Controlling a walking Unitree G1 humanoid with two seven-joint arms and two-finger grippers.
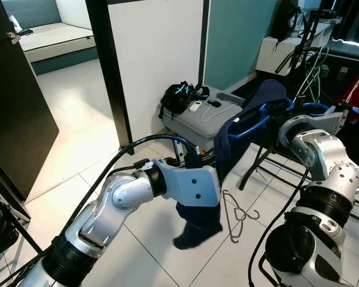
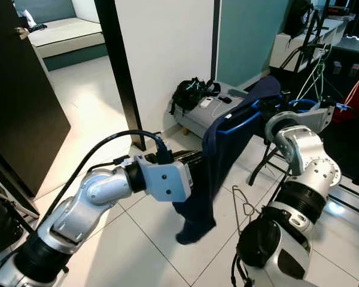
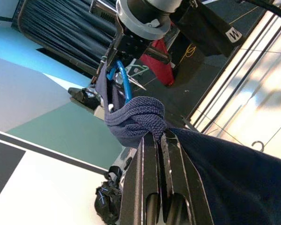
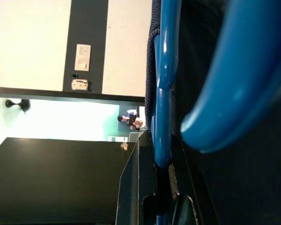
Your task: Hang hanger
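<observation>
White tiled floor [image 1: 78,119], wire hangers [image 1: 236,212] lying on it. Left end effector [image 3: 160,140] clenched on navy garment [image 2: 224,149]; right end effector [image 4: 161,159] grips blue hanger [image 1: 257,125] w/ garment draped, mid-air. Risk: opposing pull slides fabric off hanger.

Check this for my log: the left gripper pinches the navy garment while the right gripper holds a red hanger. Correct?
Not quite: the hanger is blue, not red, as the right wrist view shows, with the right gripper shut on it. The rest stands: the left gripper pinches the navy garment.
</observation>
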